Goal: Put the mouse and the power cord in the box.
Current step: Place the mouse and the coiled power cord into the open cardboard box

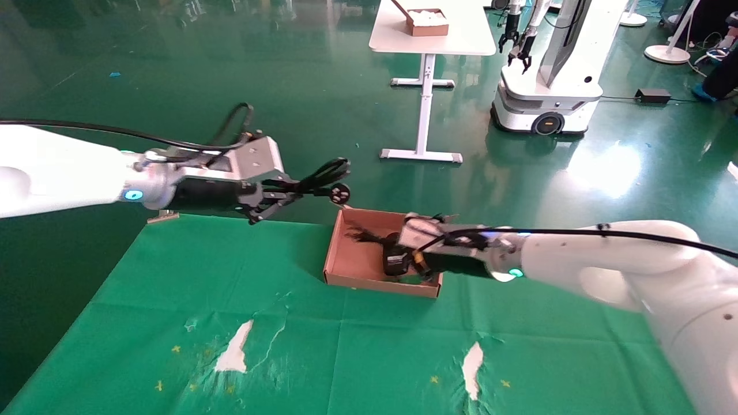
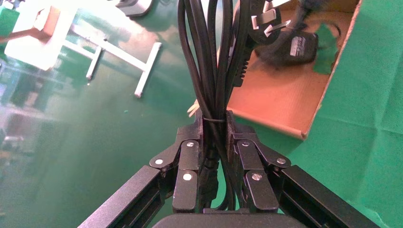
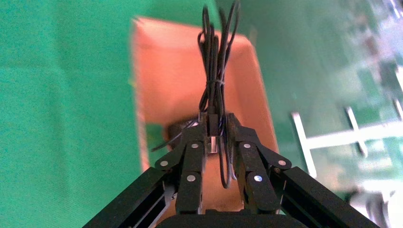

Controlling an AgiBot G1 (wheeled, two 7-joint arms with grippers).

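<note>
My left gripper point(image 1: 291, 190) is shut on the power cord point(image 1: 326, 172), a thick black looped bundle held in the air just beyond the box's far left corner. Its plug point(image 2: 266, 21) hangs over the box's edge. The reddish-brown box point(image 1: 360, 265) sits on the green cloth. My right gripper point(image 1: 416, 260) is low over the box's right part, shut on the mouse's thin coiled cable point(image 3: 216, 80). The black mouse point(image 1: 395, 259) lies inside the box just below those fingers, and part of the mouse point(image 3: 177, 130) shows past them in the right wrist view.
The green cloth point(image 1: 173, 288) has white torn patches near its front. Its far edge runs just behind the box, with the green floor beyond. A white table point(image 1: 429, 34) bearing a smaller box and another robot point(image 1: 548, 86) stand far behind.
</note>
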